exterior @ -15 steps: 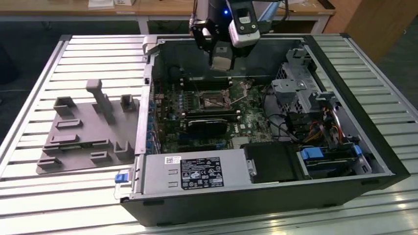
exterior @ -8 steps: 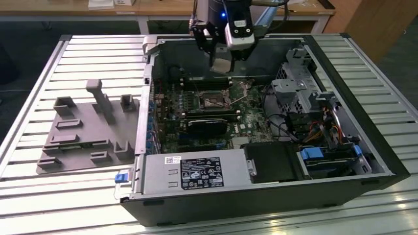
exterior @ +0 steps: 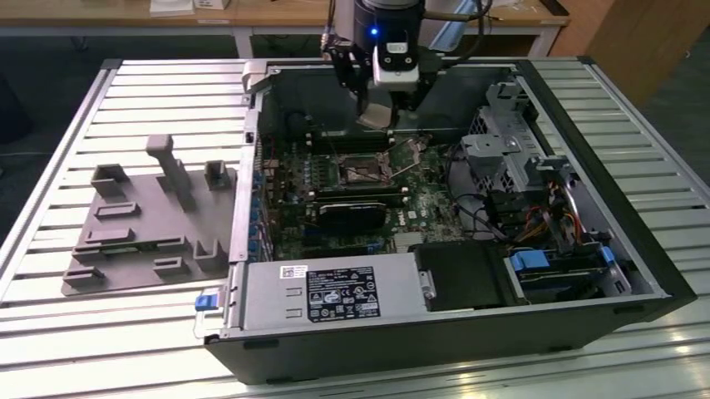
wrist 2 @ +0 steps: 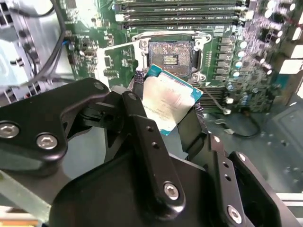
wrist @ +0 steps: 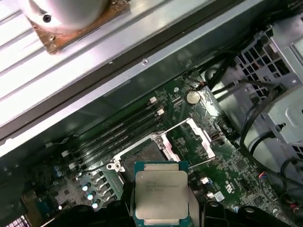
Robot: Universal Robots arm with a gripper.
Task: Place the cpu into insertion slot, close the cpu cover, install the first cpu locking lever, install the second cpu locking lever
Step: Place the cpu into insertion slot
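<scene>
Grip: gripper [wrist 2: 165, 108] is clamping cpu [wrist 2: 168, 100] by edges, leaving underside free.
Place: hovering near uncovered insertion slot [wrist 2: 170, 56], exterior view's upper centre.

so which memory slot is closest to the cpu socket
The last memory slot in the row, right beside the insertion slot; the others lie farther off.

You'll see print on the power supply label [exterior: 344, 301] and the cpu [wrist: 161, 193], none of it readable.
</scene>
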